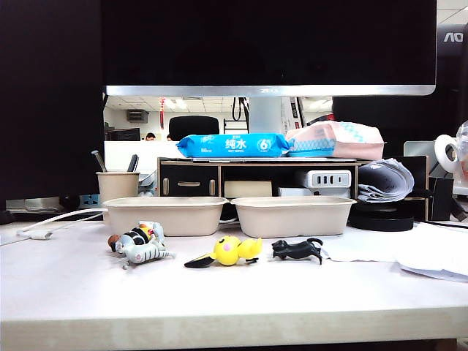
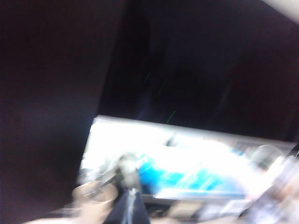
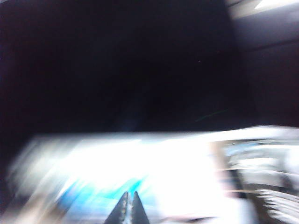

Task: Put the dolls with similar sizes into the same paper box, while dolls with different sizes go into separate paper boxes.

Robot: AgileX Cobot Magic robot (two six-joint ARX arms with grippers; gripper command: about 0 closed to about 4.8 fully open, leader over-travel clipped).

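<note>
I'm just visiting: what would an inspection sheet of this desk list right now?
Surface: pale table, dolls lying loose along its front.
Job's things: brown-headed doll, striped doll, yellow doll, black doll; left paper box and right paper box hold no doll.
Clutter: pen cup, blue wipes pack, tape roll.
Grippers: left gripper and right gripper shut, raised, holding nothing.
Cables: white cable.
Surroundings: dark monitor.
</note>
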